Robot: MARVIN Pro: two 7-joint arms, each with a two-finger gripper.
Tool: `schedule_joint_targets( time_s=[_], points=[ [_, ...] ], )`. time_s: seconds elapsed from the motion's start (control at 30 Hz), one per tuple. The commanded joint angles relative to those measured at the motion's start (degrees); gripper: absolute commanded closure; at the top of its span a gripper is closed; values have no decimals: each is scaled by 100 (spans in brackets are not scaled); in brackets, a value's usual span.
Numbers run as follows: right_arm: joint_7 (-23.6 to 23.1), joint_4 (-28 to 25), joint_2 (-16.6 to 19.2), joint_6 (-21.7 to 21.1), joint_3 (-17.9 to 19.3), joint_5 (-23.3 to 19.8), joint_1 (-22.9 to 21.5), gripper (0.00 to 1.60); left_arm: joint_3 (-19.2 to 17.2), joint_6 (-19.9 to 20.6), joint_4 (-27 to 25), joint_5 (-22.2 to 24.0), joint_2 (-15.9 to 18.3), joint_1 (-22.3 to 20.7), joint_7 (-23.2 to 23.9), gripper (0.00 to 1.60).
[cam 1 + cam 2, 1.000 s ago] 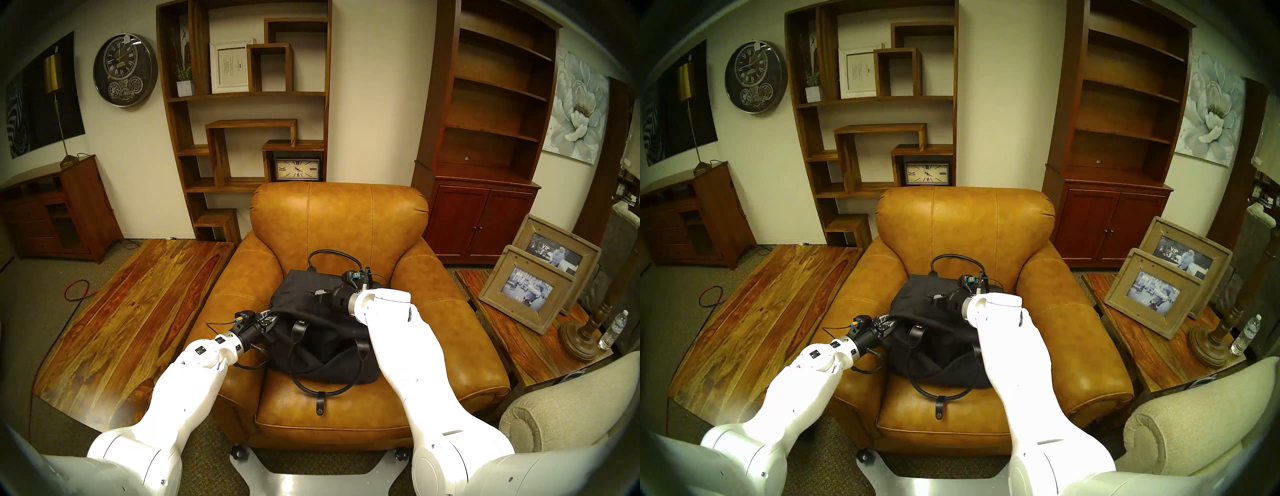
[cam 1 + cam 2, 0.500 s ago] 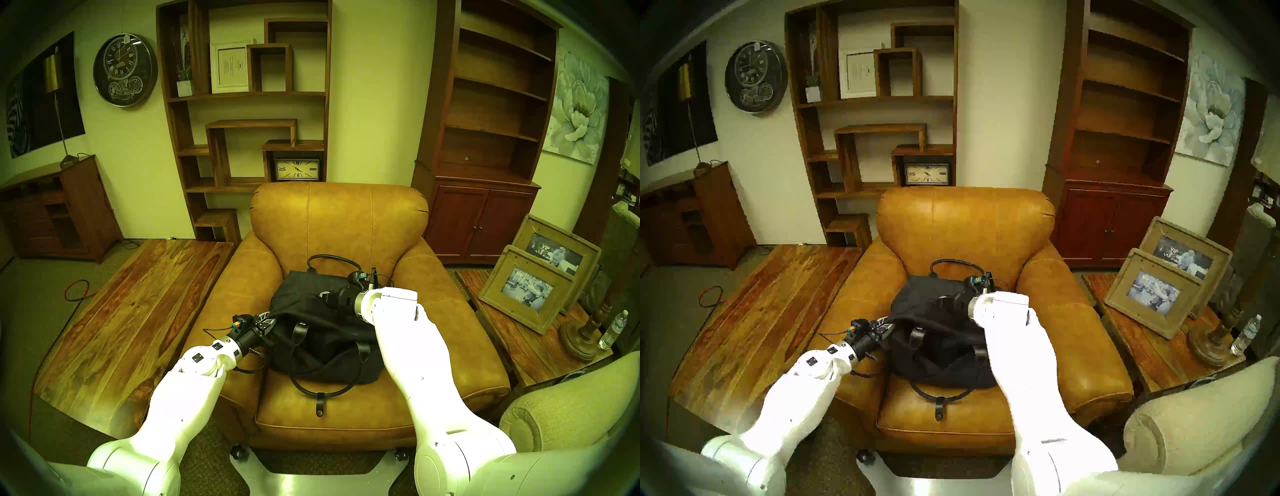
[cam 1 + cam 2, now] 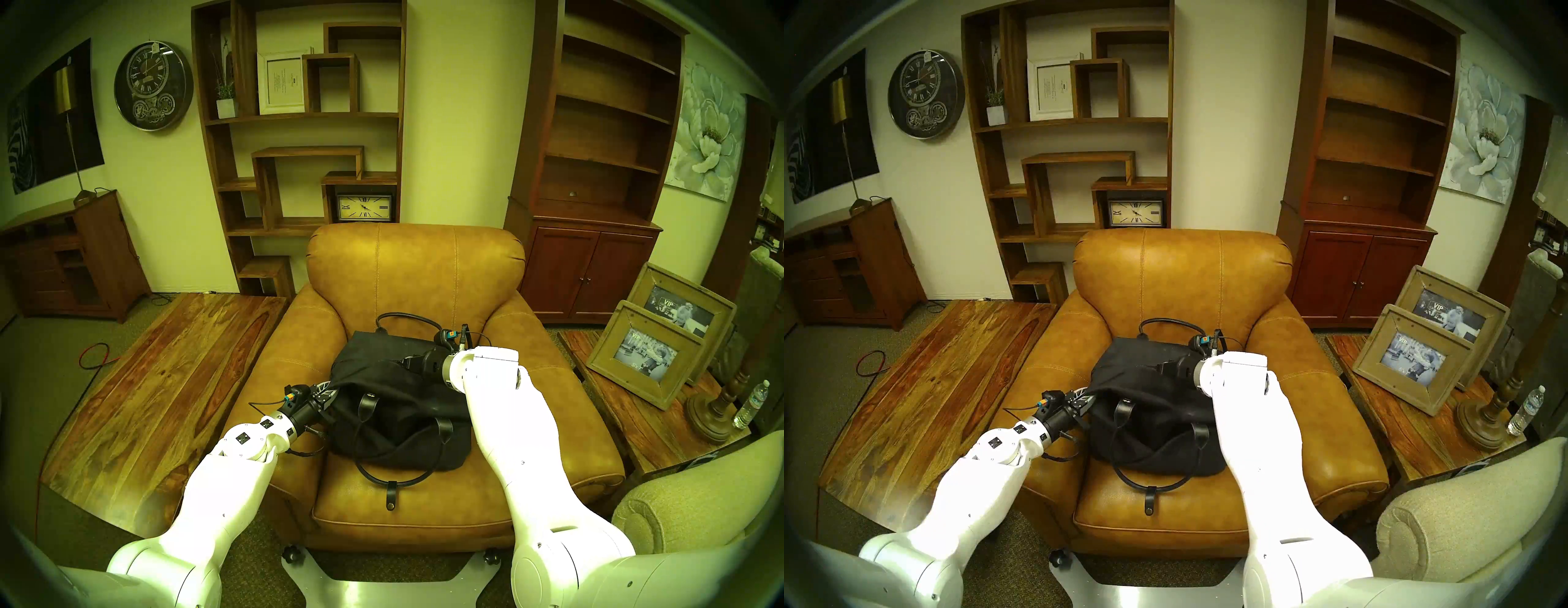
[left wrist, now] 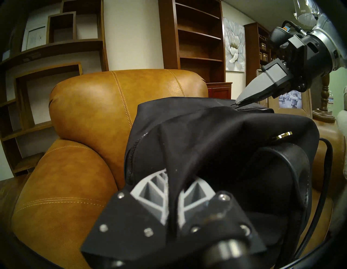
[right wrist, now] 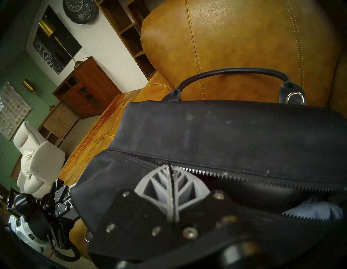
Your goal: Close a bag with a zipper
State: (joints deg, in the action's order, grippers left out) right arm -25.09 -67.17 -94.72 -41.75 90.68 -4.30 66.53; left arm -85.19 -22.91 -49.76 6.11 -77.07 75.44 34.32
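While black bag (image 3: 399, 407) sits on tan leather armchair (image 3: 415, 271) seat, left gripper (image 4: 171, 185) pinches fold of bag fabric at left end. Right gripper (image 5: 171, 171) clamped on thin zipper (image 5: 244, 173) pull mid-top; teeth joined left of it, gaping right. Near handle (image 3: 392, 477) droops over seat front; wooden table (image 3: 169, 382) left.

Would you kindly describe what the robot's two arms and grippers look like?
Both arms are glossy white with rounded joints; the left arm bears small dark square marks near the wrist. Each ends in a silver ring, a black cylindrical wrist and a looping black cable with an orange-and-blue connector. The left gripper and right gripper have black screwed plates and grey ribbed, lattice-like fingers.
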Motion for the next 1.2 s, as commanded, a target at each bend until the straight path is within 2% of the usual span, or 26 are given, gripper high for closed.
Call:
schedule_joint_targets(
  time_s=[0.0,0.07,0.1,0.27,0.53,0.73,1.17],
  points=[
    [17,-381,145,-104,48,49,47,160,-138,90,-223,42,230,-200,27,160],
    [9,-420,146,-128,56,64,80,160,-142,110,-242,42,233,-208,32,160],
    [6,-476,162,-147,65,73,118,160,-59,295,-280,-42,307,-238,128,160],
    [3,-750,206,-276,113,132,269,160,-3,539,-424,-139,361,-248,206,160],
    [68,-1032,260,-379,154,246,465,160,-10,753,-532,-255,367,-216,195,160],
    [103,-1208,264,-397,270,281,537,160,-64,773,-514,-395,333,-195,26,160],
    [152,-1472,342,-427,461,311,639,160,-196,725,-521,-366,336,-130,-20,160]
  ],
)
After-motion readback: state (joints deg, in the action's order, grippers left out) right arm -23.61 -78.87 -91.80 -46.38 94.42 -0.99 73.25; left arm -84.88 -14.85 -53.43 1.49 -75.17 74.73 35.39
